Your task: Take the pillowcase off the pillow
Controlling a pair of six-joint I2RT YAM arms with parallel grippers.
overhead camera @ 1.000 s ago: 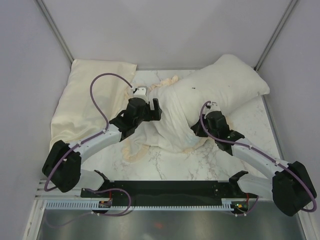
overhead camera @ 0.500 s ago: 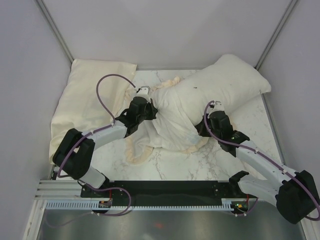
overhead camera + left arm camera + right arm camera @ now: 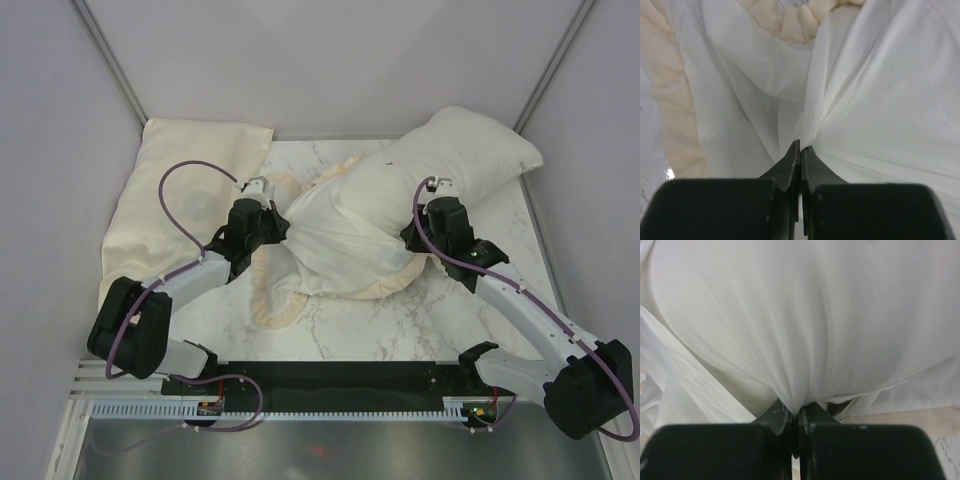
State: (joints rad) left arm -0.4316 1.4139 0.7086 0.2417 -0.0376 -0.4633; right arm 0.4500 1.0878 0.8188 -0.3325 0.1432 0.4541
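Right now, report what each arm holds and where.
Left fingers pinch a fold of the pillowcase's white face, just inside its frill. Right fingers pinch plump white cloth, seemingly the pillow, at its near edge.

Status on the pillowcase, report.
Left gripper shut on pillowcase. Right gripper shut on the pillow. Pillow partly out, far right. Yellow cloth far left, ungripped.

The pillow (image 3: 470, 150) lies at the far right of the table (image 3: 350, 335). The pillowcase (image 3: 340, 240) covers its left end and spreads over the middle. A cloth (image 3: 170, 190) lies far left.
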